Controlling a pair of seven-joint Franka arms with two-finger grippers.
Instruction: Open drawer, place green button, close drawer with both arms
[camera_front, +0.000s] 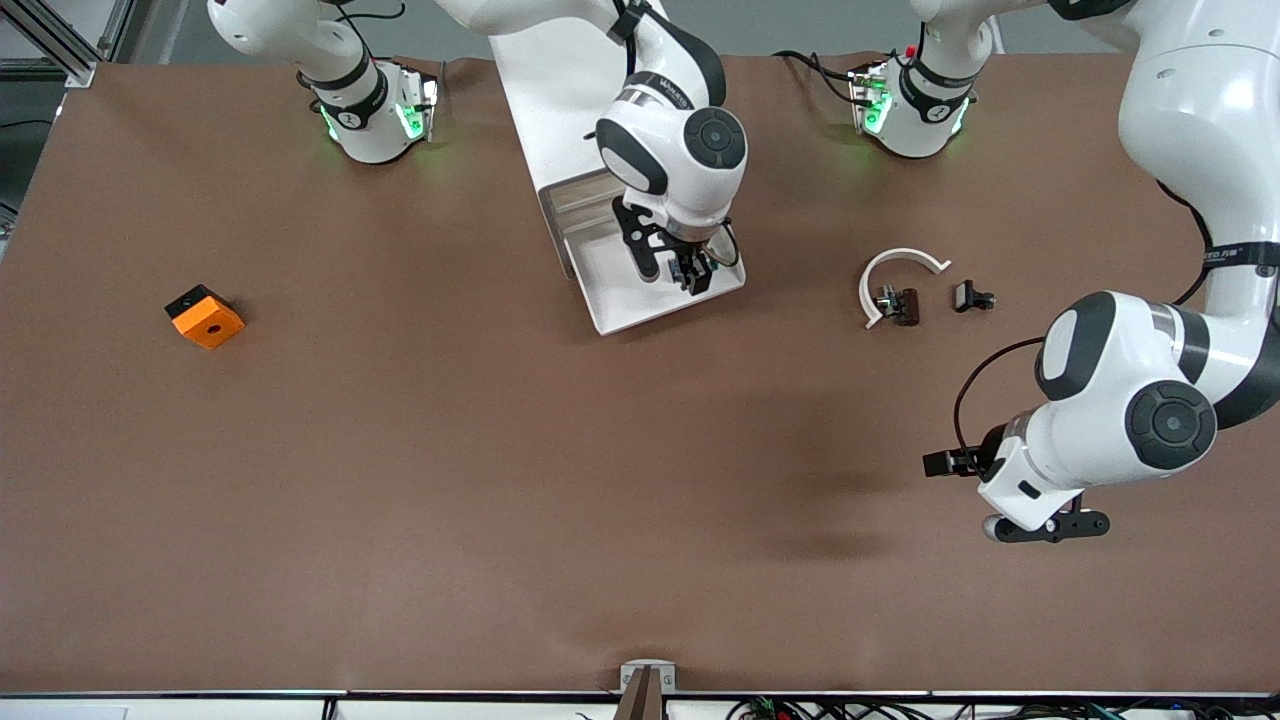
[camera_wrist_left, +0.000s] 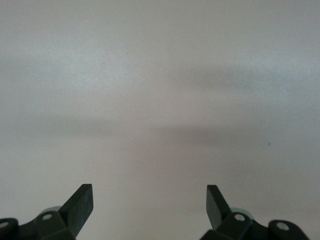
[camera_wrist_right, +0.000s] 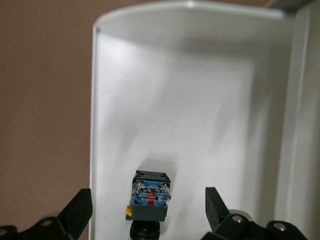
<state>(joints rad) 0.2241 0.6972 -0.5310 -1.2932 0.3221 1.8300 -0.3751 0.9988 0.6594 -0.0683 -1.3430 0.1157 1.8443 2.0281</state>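
Note:
The drawer (camera_front: 625, 305) stands pulled out of the white cabinet (camera_front: 545, 90), its white tray floor (camera_wrist_right: 190, 115) bare apart from the button. The button (camera_wrist_right: 150, 195) lies on that floor near one side wall, dark blocky body with a blue top showing. My right gripper (camera_wrist_right: 148, 202) hangs open just over the drawer, one finger on each side of the button with a gap to both. In the front view the right gripper (camera_front: 690, 272) hides the button. My left gripper (camera_front: 1050, 525) waits open and empty over the brown mat at the left arm's end; its fingers (camera_wrist_left: 80, 202) frame only a blank surface.
An orange cube (camera_front: 205, 316) lies toward the right arm's end. Between the drawer and the left arm lie a white curved piece (camera_front: 900, 265) and two small dark clip parts (camera_front: 903, 305) (camera_front: 972, 296).

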